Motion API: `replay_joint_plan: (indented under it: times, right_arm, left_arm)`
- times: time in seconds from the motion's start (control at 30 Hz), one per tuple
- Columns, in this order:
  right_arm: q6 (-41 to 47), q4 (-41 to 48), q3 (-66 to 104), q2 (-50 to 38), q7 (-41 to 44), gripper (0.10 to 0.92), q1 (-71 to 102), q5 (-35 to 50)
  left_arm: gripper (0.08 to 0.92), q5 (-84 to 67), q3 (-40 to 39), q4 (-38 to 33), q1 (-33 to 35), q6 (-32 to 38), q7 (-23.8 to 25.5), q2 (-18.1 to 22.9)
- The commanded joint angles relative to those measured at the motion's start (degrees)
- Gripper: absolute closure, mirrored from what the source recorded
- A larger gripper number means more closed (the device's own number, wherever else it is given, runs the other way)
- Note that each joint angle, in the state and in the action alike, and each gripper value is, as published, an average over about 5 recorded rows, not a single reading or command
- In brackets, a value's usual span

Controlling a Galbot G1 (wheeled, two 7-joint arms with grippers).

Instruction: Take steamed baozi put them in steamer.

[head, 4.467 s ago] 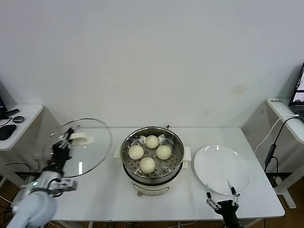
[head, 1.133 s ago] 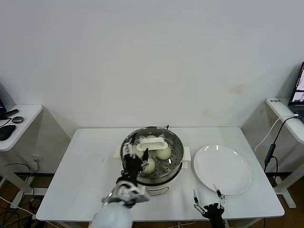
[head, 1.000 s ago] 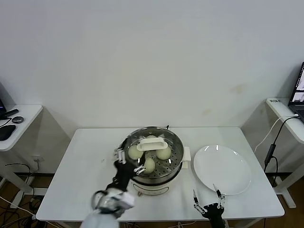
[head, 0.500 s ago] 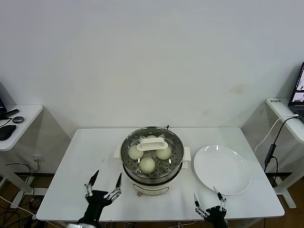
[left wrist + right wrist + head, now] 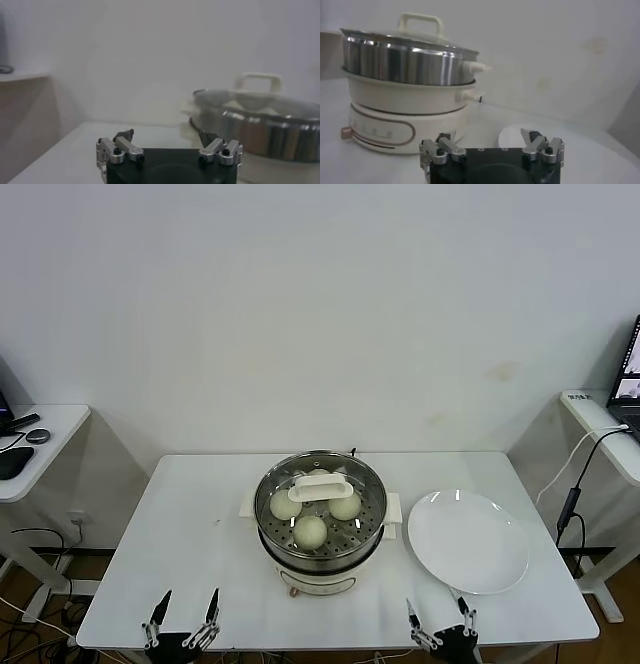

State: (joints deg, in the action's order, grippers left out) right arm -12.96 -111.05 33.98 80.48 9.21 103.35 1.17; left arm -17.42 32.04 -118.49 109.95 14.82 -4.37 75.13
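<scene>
In the head view we see our left tool (image 5: pixel 183 624) and right tool (image 5: pixel 438 625) at the bottom edge, both spread wide and empty. The shiny round steamer (image 5: pixel 321 524) sits mid-frame on the white desk (image 5: pixel 180 524), the smooth pale baozi (image 5: pixel 310 531) inside under a glass lid (image 5: pixel 320 484), with a glossy white plate (image 5: pixel 467 541) at its right. The left wrist view shows the lid's white handle (image 5: pixel 258 82) side-on. The right wrist view reveals the steamer's cream base (image 5: pixel 405 115).

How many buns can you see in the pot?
3 baozi show in the steamer, under the glass lid: one left, one right, one nearest the robot. Its white handle may hide another.
</scene>
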Motion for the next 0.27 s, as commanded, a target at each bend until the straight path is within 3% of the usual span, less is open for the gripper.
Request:
replay_joint_plan:
  times: [0.03, 0.27]
  right_arm:
    - [1.5, -1.4, 0.1, -0.7, -0.5, 0.203, 1.8, 2.5]
    - [0.9, -1.3, 0.1, -0.7, -0.4, 0.203, 2.1, 2.4]
  left_arm:
    - [0.177, -1.5, 3.5, 3.0, 2.7, 3.1, 0.8, 0.9]
    - [0.177, -1.0, 4.2, 3.2, 3.3, 2.7, 1.0, 0.7]
